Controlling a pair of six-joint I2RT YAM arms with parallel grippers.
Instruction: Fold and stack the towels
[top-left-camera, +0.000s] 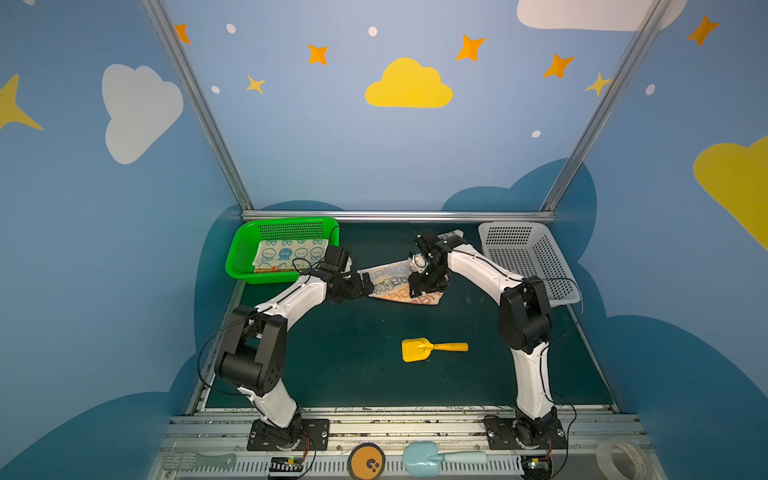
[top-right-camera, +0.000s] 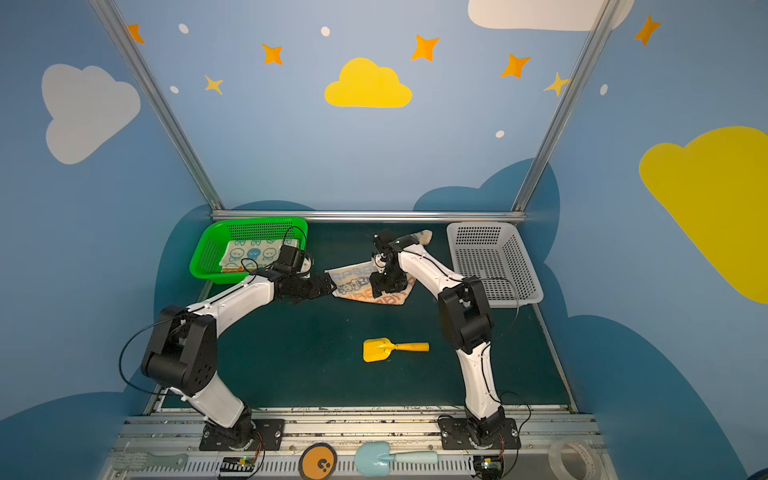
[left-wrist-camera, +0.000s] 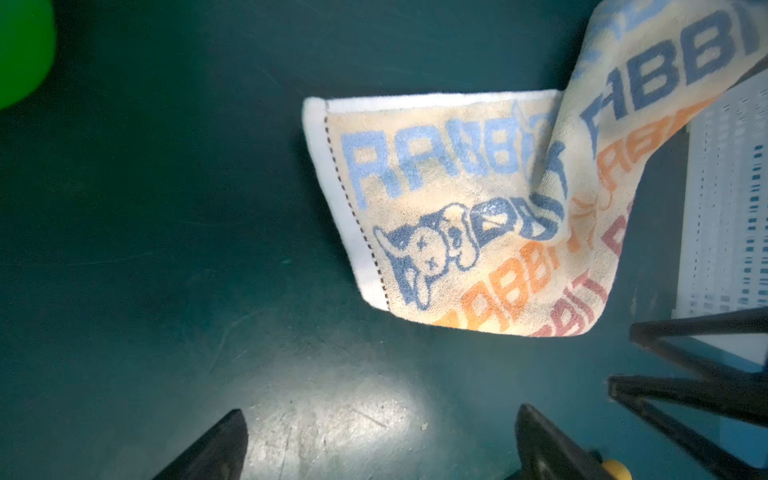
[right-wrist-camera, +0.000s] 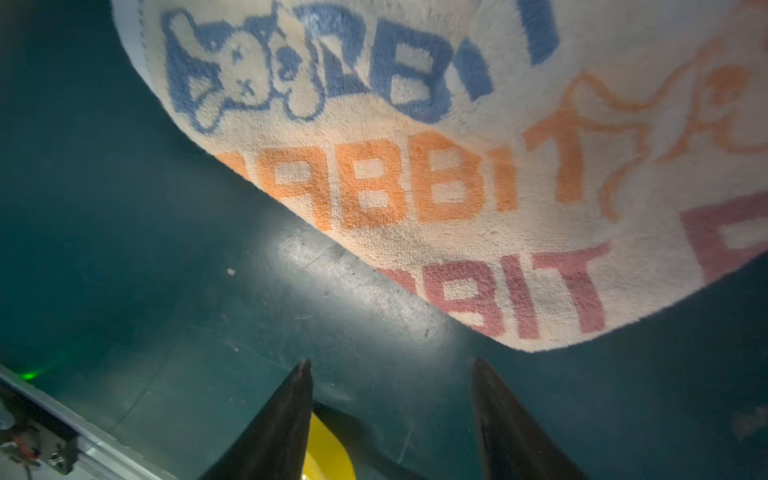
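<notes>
The left arm (top-left-camera: 291, 301) rises from its base, bends at the elbow and reaches low and nearly level toward the middle; its left claw (top-left-camera: 367, 286) points across at the other claw, its fingers (left-wrist-camera: 226, 446) spread wide with nothing between them; the right arm (top-left-camera: 478, 266) arches up over its elbow and forward, the wrist bent so that the right claw (top-left-camera: 420, 287) hangs downward, near the left claw's tips and apart from them; in the right wrist view its two fingers (right-wrist-camera: 297, 399) stand parted, gripping nothing.
</notes>
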